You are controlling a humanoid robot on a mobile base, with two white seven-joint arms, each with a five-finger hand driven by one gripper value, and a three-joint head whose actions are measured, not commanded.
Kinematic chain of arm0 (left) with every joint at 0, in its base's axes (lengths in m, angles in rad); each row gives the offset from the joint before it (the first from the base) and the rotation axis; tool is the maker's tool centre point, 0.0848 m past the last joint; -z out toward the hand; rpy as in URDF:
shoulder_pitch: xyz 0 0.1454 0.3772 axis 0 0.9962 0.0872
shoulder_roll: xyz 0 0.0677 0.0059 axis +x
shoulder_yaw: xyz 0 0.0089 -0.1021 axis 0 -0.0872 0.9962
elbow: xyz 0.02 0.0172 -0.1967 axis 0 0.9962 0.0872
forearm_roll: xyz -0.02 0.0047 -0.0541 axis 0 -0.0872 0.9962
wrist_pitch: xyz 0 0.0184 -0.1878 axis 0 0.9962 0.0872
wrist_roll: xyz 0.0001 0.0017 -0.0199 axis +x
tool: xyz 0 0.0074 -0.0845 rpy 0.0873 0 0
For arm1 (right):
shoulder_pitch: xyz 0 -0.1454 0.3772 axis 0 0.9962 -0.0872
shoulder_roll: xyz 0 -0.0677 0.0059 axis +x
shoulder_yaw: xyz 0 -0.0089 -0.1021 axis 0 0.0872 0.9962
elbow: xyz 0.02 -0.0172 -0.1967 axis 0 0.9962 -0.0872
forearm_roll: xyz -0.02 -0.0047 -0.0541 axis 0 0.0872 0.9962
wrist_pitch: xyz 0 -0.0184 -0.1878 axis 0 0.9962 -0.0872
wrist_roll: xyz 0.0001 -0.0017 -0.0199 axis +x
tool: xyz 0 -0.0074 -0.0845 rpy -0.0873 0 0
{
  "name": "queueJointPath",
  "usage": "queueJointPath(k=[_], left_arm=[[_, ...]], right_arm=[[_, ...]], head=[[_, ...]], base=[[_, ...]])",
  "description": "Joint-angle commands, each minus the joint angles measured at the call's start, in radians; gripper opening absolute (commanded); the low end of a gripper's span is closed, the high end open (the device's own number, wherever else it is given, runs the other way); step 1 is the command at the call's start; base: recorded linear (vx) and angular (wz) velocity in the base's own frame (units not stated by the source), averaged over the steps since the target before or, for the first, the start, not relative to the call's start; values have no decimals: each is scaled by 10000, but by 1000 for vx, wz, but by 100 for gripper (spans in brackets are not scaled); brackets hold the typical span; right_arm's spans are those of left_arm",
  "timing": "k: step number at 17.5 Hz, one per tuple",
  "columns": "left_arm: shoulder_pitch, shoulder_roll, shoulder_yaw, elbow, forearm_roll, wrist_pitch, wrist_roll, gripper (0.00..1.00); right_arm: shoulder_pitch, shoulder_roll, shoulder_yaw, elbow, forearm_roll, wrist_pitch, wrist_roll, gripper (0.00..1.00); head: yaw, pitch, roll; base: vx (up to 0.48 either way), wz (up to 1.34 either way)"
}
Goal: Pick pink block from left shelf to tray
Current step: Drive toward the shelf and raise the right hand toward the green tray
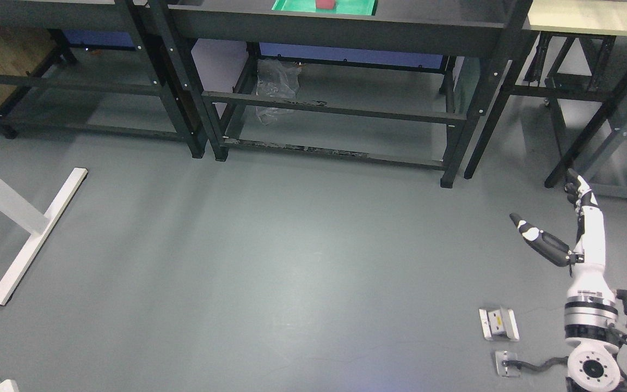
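Pink block [325, 4] already lies in your green plastic tray [357, 7] on the dark metal table, while the white right hand [561, 231] hangs empty, fingers spread, well apart.

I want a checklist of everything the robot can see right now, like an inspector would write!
Surface: dark table at the top; grey floor below.
Job's things: green tray on the table, with a pink block in it, cut by the picture's edge.
Clutter: clear plastic bag under the table; two small metal plates on the floor.
Hands: right hand open, holding nothing, hanging above the floor; left hand nothing seen.
Cables: black cable by the right arm's base.
Surroundings: white stand foot at left; pale table at right.
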Motion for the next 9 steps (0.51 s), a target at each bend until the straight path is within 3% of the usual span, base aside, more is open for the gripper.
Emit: queueJointPath(k=[1,5,9], left_arm=[[92,174,0,0,-15,-9,8,100],[92,174,0,0,-15,-9,8,100],[92,174,0,0,-15,-9,8,100]], right_arm=[[-27,-436,-127,-388,6857,-17,-280,94],[-27,-314,-96,-403,6842,-214,-1260,96],[-27,238,-66,-388,6811,-446,-1401,96]], head=[[0,0,0],[0,0,0],[0,0,0]], base=[[129,16],[136,14],[114,179]])
